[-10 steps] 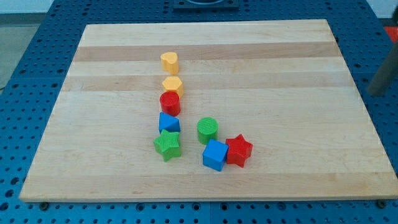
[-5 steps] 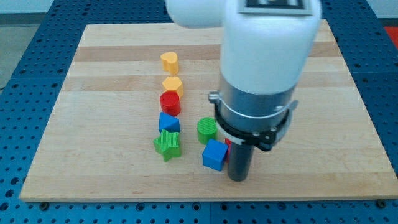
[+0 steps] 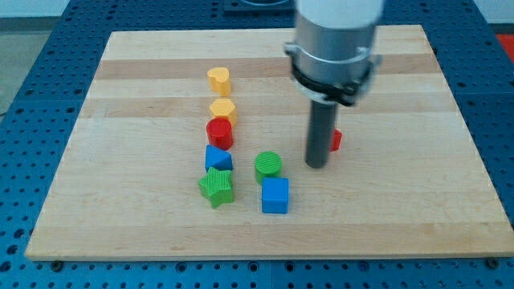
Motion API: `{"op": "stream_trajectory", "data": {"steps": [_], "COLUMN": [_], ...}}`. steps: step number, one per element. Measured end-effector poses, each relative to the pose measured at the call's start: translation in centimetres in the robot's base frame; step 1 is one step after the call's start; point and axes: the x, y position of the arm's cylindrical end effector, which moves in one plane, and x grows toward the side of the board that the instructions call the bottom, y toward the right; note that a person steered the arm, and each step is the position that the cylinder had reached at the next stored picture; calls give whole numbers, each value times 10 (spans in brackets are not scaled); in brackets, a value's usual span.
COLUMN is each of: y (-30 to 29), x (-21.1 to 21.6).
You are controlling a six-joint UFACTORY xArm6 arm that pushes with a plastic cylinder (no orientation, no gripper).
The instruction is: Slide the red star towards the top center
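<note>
The red star (image 3: 336, 140) lies right of the board's middle, mostly hidden behind my rod; only a small red edge shows at the rod's right side. My tip (image 3: 316, 164) rests on the board just below and left of the star, touching or nearly touching it. The arm's white and grey body fills the view's top above it. The blue cube (image 3: 275, 195) sits below and left of the tip, apart from it. The green cylinder (image 3: 268, 165) is left of the tip.
A column stands left of centre: yellow heart (image 3: 218, 79), yellow hexagon (image 3: 222, 110), red cylinder (image 3: 219, 132), blue block (image 3: 218, 158), green star (image 3: 216, 186). The wooden board (image 3: 401, 201) lies on a blue perforated table.
The arm has moved up the view from the bottom right. The red star has slid up with it, away from the blue cube, which has shifted slightly.
</note>
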Motion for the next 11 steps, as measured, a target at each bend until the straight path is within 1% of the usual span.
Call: {"op": "stream_trajectory", "data": {"steps": [1, 2, 3, 4, 5, 6, 8, 11], "y": [48, 15, -20, -32, -30, -52, -53, -42], "x": [7, -28, -43, -53, -38, -38, -97, -139]}}
